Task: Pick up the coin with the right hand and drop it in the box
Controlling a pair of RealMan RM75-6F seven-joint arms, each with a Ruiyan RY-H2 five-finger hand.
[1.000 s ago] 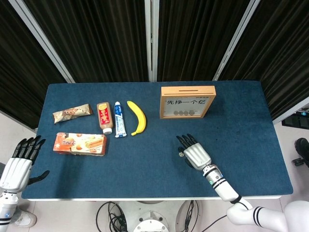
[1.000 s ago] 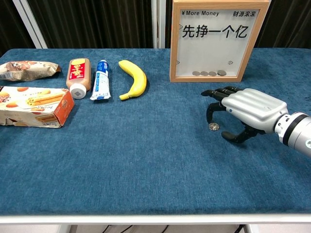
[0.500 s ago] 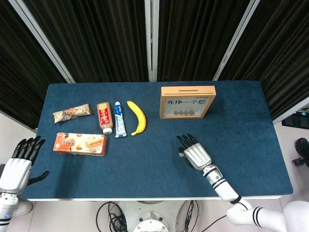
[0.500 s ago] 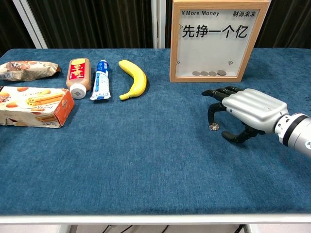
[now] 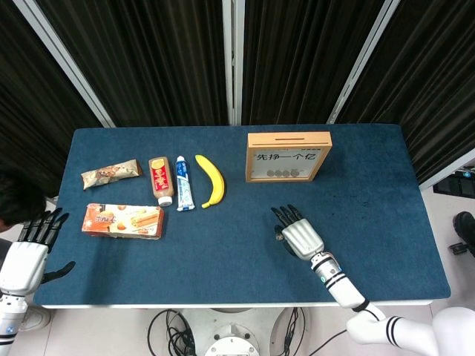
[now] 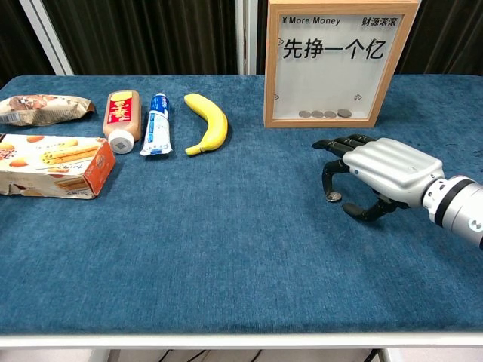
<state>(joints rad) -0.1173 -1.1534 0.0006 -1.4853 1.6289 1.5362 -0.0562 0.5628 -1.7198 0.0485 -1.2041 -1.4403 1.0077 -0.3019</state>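
The small silver coin [image 6: 333, 197] lies flat on the blue table, just in front of the box; in the head view the coin [image 5: 280, 237] is barely visible. My right hand [image 6: 381, 170] [image 5: 300, 233] arches over it, palm down. One fingertip [image 6: 327, 187] comes down right at the coin's edge, and the thumb [image 6: 362, 212] stays a little apart on the other side. The coin is not lifted. The wooden box [image 6: 339, 60] [image 5: 289, 156] has a clear front, a slot on top and several coins inside. My left hand [image 5: 30, 252] hangs open off the table's left edge.
A banana [image 6: 209, 121], a toothpaste tube [image 6: 156, 124], a brown bottle [image 6: 122, 118], a snack packet [image 6: 38, 108] and a biscuit carton [image 6: 53, 164] lie on the left half of the table. A dark shape [image 5: 16, 196] shows at the left edge of the head view.
My right hand has sunk slightly, bringing a fingertip closer to the coin. A dark shape has appeared at the left edge of the head view. The coin has not moved.
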